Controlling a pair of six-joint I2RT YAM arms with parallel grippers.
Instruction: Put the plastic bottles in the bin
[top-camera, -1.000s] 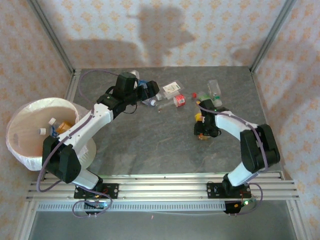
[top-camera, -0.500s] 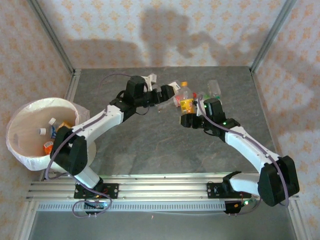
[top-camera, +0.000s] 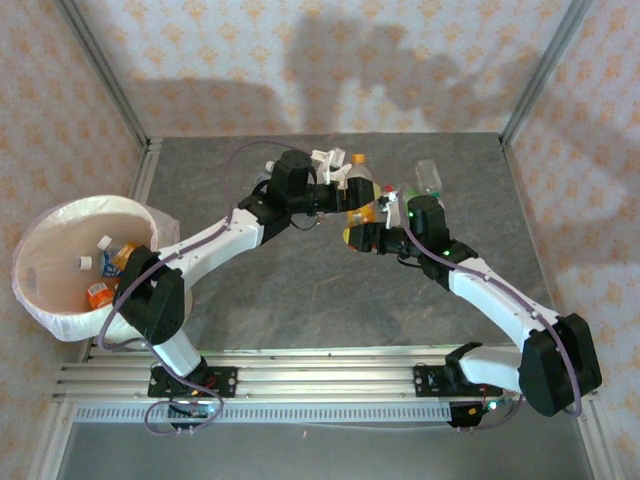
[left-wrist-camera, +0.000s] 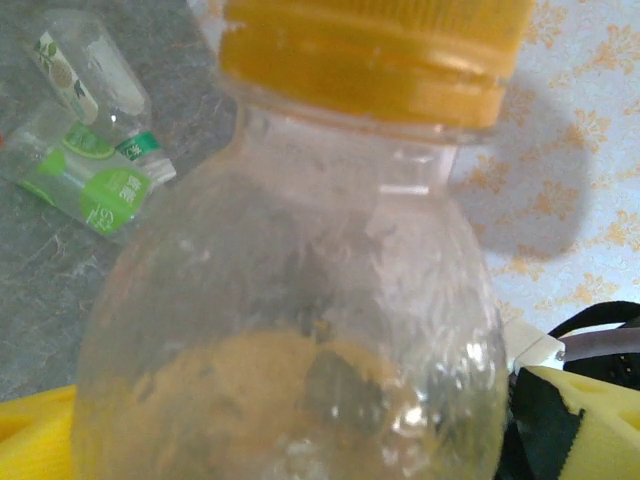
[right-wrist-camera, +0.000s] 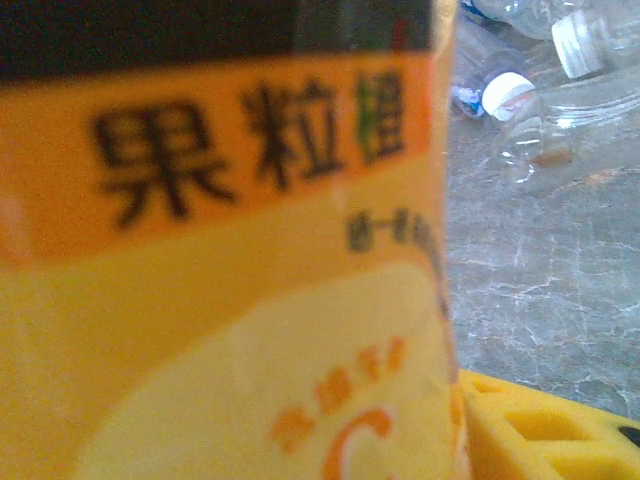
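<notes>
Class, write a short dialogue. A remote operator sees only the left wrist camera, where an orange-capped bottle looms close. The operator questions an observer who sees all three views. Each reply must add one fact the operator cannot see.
Operator: What is holding the orange-capped bottle in front of me?
Observer: In the top view, the right gripper is clamped on its lower half and holds it upright.
Operator: Where does it need to go?
Observer: The bin sits at the far left of the top view, with several bottles already lying inside.
Operator: Does it have a label?
Observer: Yes. The right wrist view shows an orange and yellow label with dark characters.
</notes>
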